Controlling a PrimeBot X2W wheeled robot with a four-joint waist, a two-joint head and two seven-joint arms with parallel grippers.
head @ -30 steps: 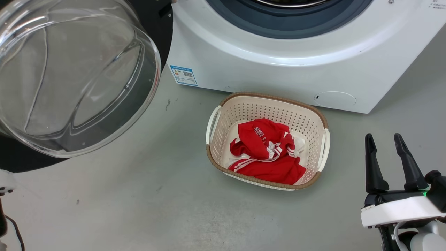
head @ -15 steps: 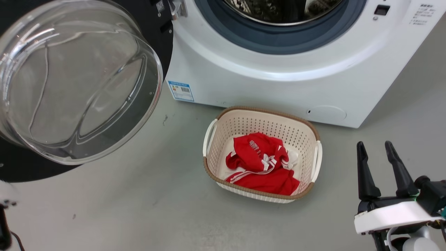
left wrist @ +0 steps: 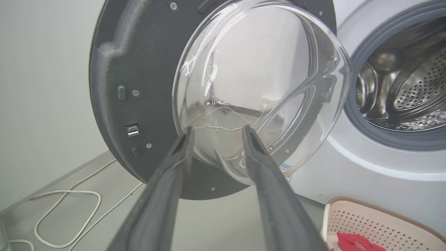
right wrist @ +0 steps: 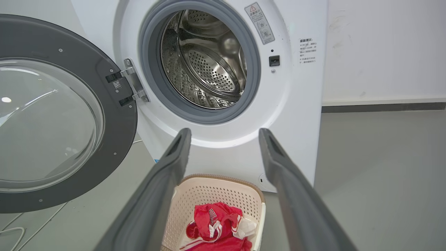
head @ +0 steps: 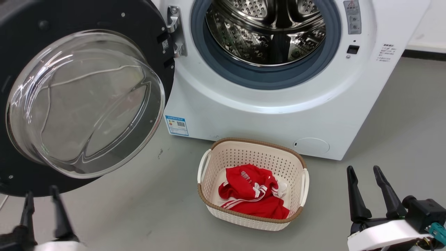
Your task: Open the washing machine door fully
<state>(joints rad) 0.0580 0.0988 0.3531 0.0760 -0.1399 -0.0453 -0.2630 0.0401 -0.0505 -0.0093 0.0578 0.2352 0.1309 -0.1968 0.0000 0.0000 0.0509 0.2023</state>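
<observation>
- The swing is done and the left gripper is drawing back: the washing machine door [head: 85,101] fills the upper left of the head view, turned out on its metal hinge [head: 175,31], and it looks close to fully open.
- The washing machine [head: 264,115] takes the upper centre, its steel drum [head: 268,31] and grey seal [head: 264,78] uncovered.
- The left gripper [head: 41,195] sits at the lower left, just under the door's bottom edge, jaws parted and holding nothing. In the left wrist view its fingers [left wrist: 181,153] point at the glass bowl.
- The right gripper [head: 363,169] waits at the lower right, jaws spread and empty, well apart from the door.
- If another push were needed, it would be best put on the black rim, far from the hinge, and not on the bulging glass, where a fingertip would likely slide. It should follow the door's arc and ease off once the hinge resists.
- A cream basket [head: 252,153] holding a red garment [head: 252,198] stands on the floor at lower centre, before the machine and to the right of the door, so probably outside the door's path.
- A white cable [left wrist: 69,216] loops on the floor at the lower left of the left wrist view, near the door's far side. The wall rises behind it and may limit the door's travel.
</observation>
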